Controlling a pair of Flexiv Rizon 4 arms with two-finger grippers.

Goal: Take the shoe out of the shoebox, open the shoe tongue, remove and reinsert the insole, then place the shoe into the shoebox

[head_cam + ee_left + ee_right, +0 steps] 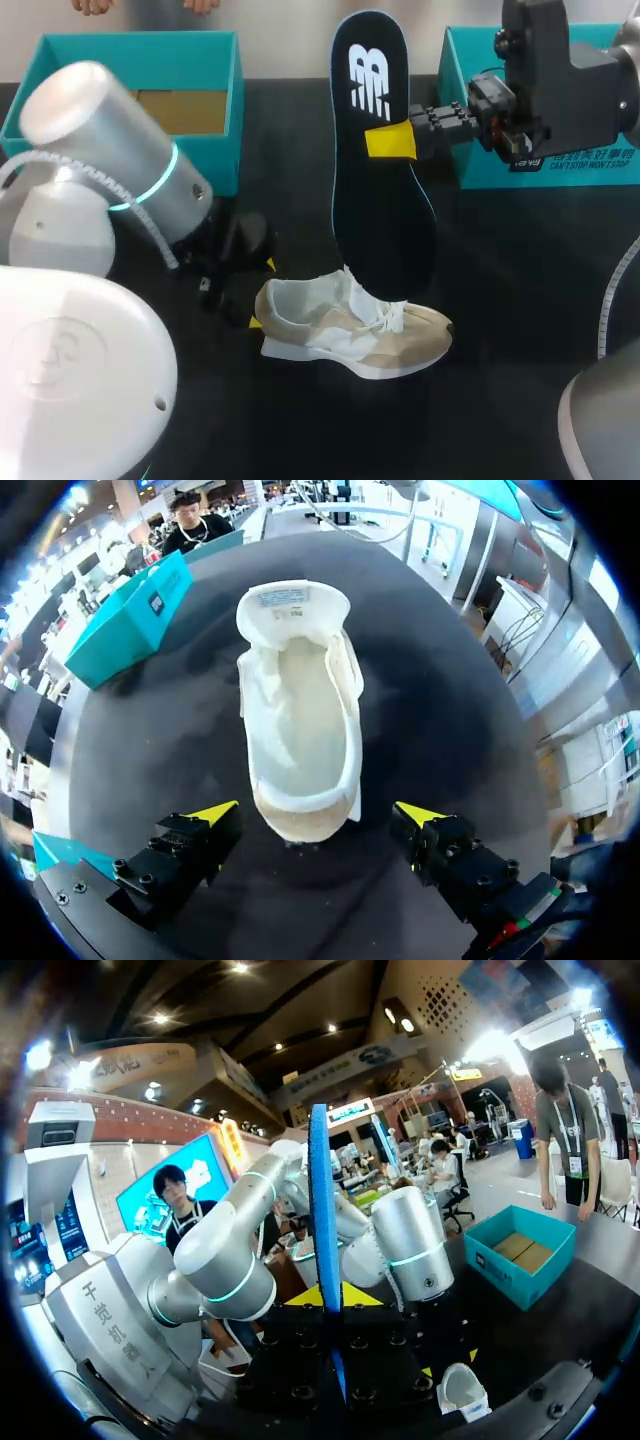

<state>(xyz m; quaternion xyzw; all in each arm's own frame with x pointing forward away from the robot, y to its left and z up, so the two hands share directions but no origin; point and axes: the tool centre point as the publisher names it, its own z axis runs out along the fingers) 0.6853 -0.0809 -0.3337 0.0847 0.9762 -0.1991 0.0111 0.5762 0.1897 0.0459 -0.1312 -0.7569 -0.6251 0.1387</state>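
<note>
Right gripper [392,140] is pinched shut on the insole [380,220] mid-length, upright, lower end at the opening of the shoe [350,330], mid-bench towards the front edge. The insole looks thin, light and bendy, so we'd grip near the end going in. Left gripper [315,810] is wide open astride the heel, not touching; the dark bench [520,300] may let the shoe slide, and the shoebox [215,110] sits well apart at the far-left corner.

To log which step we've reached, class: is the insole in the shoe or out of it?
Out: the right gripper holds the insole upright, and the shoe shows a bare inside in the left wrist view.
</note>
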